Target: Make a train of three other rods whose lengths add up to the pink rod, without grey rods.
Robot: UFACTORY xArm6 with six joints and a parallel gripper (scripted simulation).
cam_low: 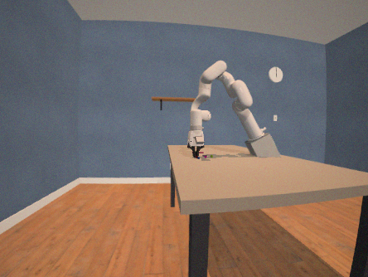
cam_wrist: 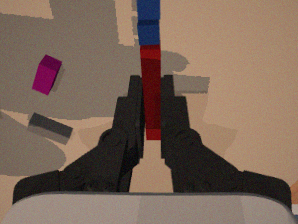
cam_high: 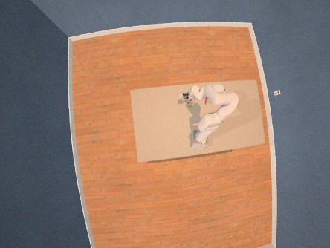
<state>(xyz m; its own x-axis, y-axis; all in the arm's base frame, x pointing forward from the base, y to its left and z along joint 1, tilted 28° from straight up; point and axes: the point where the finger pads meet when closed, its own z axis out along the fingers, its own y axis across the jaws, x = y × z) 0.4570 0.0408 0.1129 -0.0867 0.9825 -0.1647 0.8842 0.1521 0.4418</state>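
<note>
In the wrist view my gripper [cam_wrist: 152, 93] is shut on a red rod [cam_wrist: 152, 90] and grips it along its sides about its middle. The red rod points straight away from me. Its far end meets two short blue rods [cam_wrist: 148, 16] that lie end to end in the same line. A magenta rod [cam_wrist: 47, 74] lies to the left and a grey rod [cam_wrist: 51, 124] lies at the lower left, both apart from the line. In the exterior view the gripper [cam_low: 196, 154] is low over the table's far left corner. The pink rod is not in the wrist view.
In the overhead view a lime or green rod [cam_high: 190, 106] lies just in front of the gripper [cam_high: 184, 96]. A reddish rod [cam_high: 206, 99] shows beside the arm, partly hidden. An orange bit [cam_wrist: 294, 192] shows at the right edge of the wrist view. The arm's base [cam_low: 262, 146] stands at the back.
</note>
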